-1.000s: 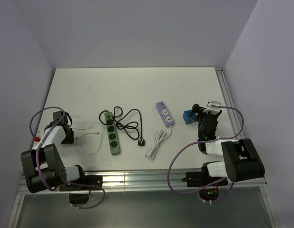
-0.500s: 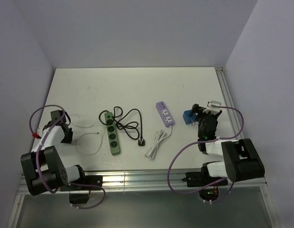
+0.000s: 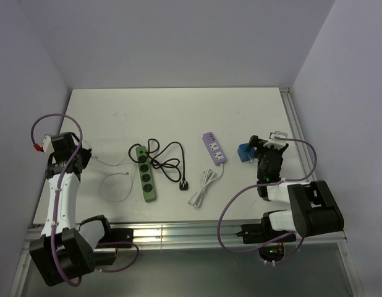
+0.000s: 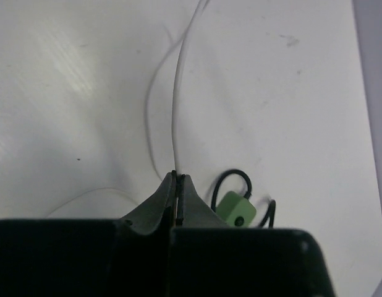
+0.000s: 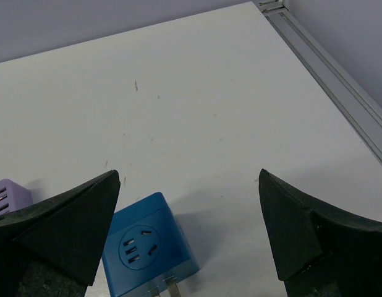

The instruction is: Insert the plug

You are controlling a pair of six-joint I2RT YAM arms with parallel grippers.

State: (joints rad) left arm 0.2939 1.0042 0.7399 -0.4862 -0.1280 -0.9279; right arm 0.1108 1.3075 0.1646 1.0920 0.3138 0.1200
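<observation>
The plug is a small blue cube lying on the white table at the right, with its metal prongs pointing toward the arm. In the right wrist view the plug sits low, close to the left finger, its socket face up. My right gripper stands wide open just behind it and holds nothing. The green power strip lies left of centre; one end of it shows in the left wrist view. My left gripper is shut on a thin white cable at the far left.
A purple power strip with a coiled white cord lies in the middle. The green strip's black cord loops between the two strips. The thin white cable curls beside the green strip. An aluminium rail runs along the table's right edge.
My left gripper has shut on the thin white cable, and the left arm has risen and reached farther from the base. The cable's loop has shifted. The right arm is still.
</observation>
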